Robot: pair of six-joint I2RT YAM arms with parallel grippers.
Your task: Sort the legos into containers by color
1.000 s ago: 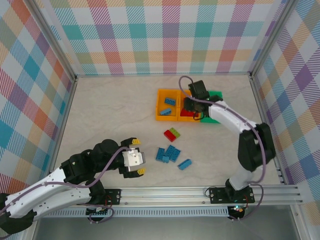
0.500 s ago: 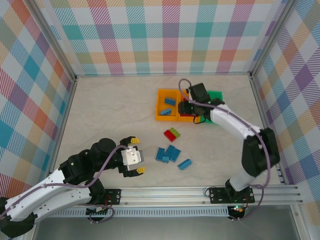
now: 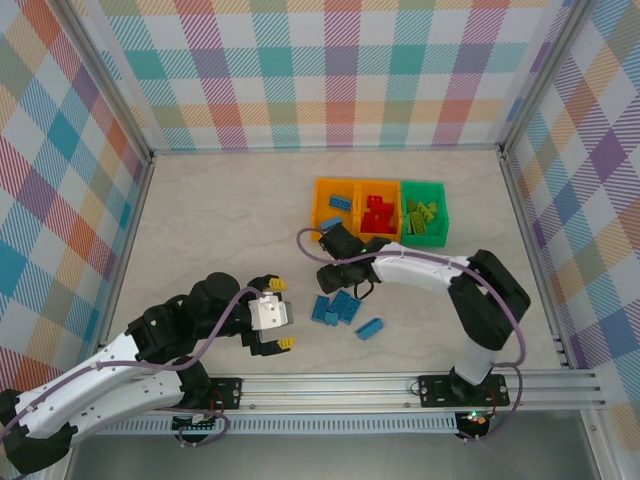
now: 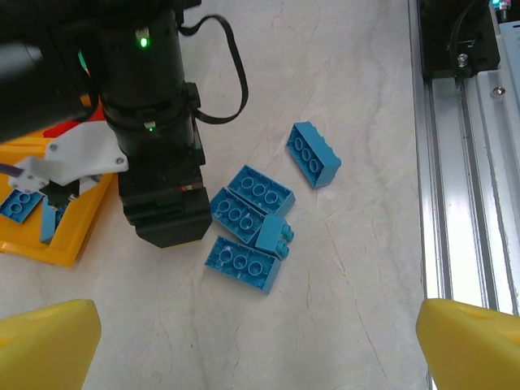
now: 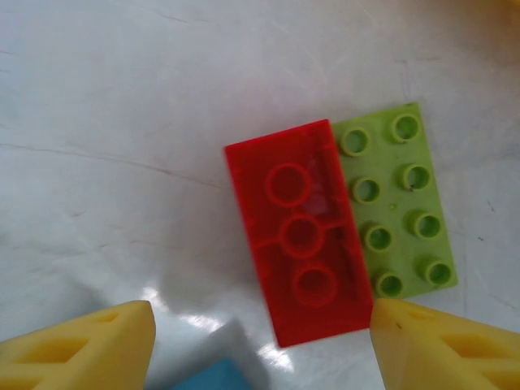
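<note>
Surface: three containers in a row at the far side, each part-filled with one colour. Right pincer is wide, empty and low over a red lego lying studs-down, flush against a lime lego. As the pincer sits, closing would catch both, so we judge it should turn to grip red's short ends. Left pincer is wide and empty beside the blue legos.

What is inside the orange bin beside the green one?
Red legos, piled in the orange bin. Whatever lies beneath the pile is covered, so their number is unclear.
</note>
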